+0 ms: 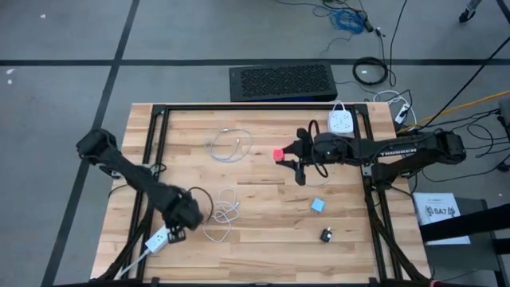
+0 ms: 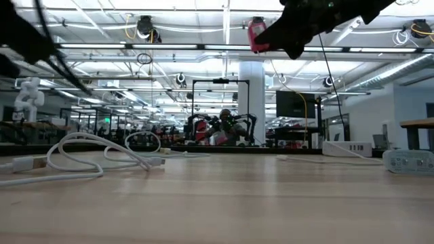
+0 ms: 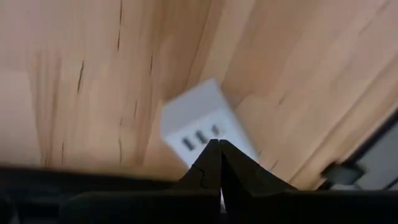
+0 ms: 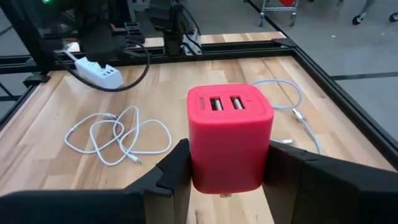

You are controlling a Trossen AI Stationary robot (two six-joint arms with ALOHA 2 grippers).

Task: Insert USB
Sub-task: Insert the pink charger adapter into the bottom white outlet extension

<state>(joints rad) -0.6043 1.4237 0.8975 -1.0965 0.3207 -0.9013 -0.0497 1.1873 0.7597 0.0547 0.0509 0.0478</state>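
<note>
A red two-port USB charger cube [image 4: 230,140] hangs well above the middle of the table [image 1: 263,239], with my right gripper [image 4: 227,171] shut on it. It also shows in the high view [image 1: 278,153] and the low view [image 2: 256,34]. A coiled white USB cable [image 1: 225,211] lies on the table near the front left. My left gripper [image 3: 219,144] is shut on nothing and points down over a white USB power strip [image 3: 199,124] lying at the near left corner [image 1: 157,239], clear of it. My right gripper pinches the red charger by two opposite side faces [image 4: 194,155], one finger on each side. The fingers come nearly level from the table's right side. The charger is lifted clear of the table, and its port face [image 4: 227,102] points away from the gripper.
A second white cable [image 1: 231,145] lies at the far middle. A white power strip [image 1: 341,121] sits at the far right. A small blue cube [image 1: 318,206] and a small black part [image 1: 327,234] lie near the front right. A black box [image 1: 283,82] stands beyond the far edge.
</note>
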